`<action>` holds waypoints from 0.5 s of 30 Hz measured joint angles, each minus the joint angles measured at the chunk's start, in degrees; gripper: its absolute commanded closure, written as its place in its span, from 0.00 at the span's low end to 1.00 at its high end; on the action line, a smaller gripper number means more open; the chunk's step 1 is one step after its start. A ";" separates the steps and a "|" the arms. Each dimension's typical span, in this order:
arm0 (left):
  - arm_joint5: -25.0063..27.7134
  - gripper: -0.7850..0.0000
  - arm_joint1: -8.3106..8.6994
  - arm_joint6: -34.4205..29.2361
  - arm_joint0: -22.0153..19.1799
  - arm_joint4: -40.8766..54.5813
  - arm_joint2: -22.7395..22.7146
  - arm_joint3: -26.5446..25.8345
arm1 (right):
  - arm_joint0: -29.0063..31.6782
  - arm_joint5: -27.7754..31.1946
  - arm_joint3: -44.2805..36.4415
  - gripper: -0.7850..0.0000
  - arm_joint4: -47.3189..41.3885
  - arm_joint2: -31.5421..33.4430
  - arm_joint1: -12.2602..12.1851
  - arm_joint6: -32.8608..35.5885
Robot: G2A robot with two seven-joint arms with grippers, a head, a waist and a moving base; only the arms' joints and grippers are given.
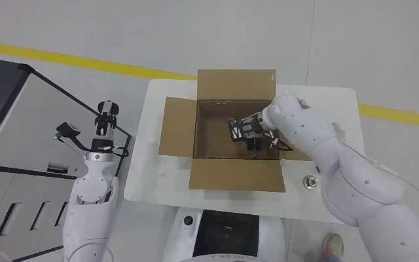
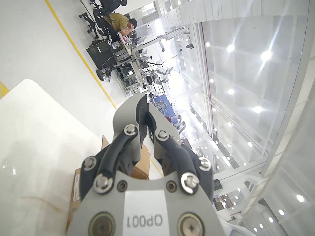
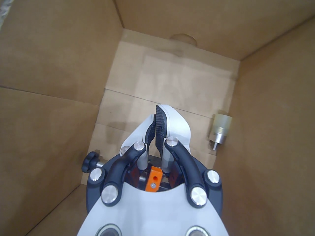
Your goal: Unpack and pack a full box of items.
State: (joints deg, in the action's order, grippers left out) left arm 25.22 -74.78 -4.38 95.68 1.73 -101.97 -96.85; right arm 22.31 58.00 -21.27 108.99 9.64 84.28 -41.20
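Two hands, both clenched with nothing between the pads. Right hand (image 3: 156, 111) was down inside the cardboard box (image 3: 61, 50), tips pressed together, pointing at the box floor. Directly beneath it, mostly hidden by the hand, lay an item with an orange block (image 3: 153, 178) and a black knob (image 3: 89, 164) on a bolt sticking out at one side; could not tell what the item was. Near the hand on the box floor lay a pale cylinder (image 3: 220, 126) with a metal threaded end, on its side, close against a box wall. In the top view the box sat on the white worktop (image 1: 327, 105) with its flaps folded out. Small round metal part (image 1: 311, 181) stood on the worktop just right of the flap nearest the robot, not touching it. Left hand (image 1: 107, 111) was well apart from the box, beyond the worktop's left edge, tips pointing up
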 measured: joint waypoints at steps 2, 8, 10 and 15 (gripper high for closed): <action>0.00 1.00 -0.01 -0.08 -0.07 -0.15 0.14 -0.03 | 0.50 0.00 -1.29 1.00 2.75 0.09 -0.99 -3.00; 0.15 1.00 -0.06 -0.18 -0.32 -0.46 0.57 0.11 | 2.05 0.00 -8.34 1.00 4.40 0.10 -4.05 -5.11; -0.05 1.00 -0.07 -0.03 -0.48 -0.93 0.73 0.35 | 2.54 0.00 -11.66 1.00 4.52 0.10 -5.31 -5.09; -0.21 1.00 -0.12 0.33 -0.95 -2.00 1.22 0.79 | 3.39 0.00 -19.17 1.00 4.48 0.10 -8.43 -5.09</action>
State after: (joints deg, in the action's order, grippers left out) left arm 25.00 -74.90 -4.06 94.74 -0.27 -100.75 -96.06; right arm 25.70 58.00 -40.44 113.46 9.74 75.85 -46.29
